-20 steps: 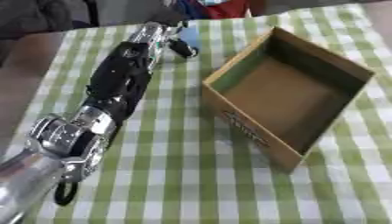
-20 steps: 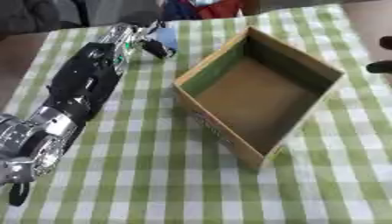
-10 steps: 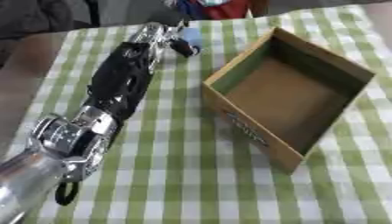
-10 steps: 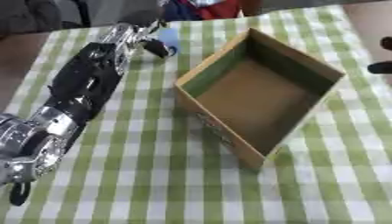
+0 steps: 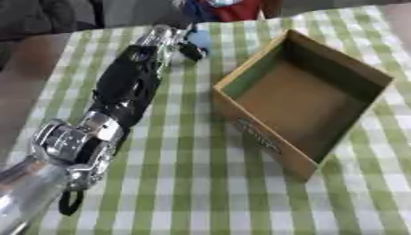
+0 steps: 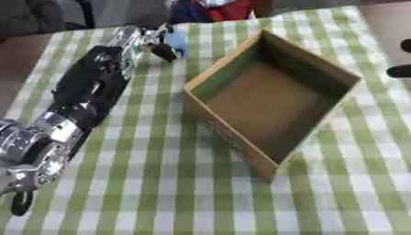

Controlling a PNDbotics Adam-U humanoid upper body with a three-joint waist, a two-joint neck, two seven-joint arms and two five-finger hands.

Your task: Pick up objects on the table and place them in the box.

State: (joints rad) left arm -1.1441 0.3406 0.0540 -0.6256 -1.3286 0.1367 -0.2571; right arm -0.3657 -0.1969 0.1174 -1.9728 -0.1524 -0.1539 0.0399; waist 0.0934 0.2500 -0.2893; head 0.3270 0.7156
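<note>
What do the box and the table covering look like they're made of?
The box looks like brown wood, green inside: matte, thin straight walls, dark print on one side. The covering appears to be a green-and-white checked cloth or vinyl sheet; its flat, dull look leaves that open.

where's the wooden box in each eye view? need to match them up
Left eye view: the wooden box sits right of centre, open and empty.
Right eye view: the same box sits near the centre, shifted left.
Shared landmark: the left hand at a small blue thing past the box's far-left corner.
</note>
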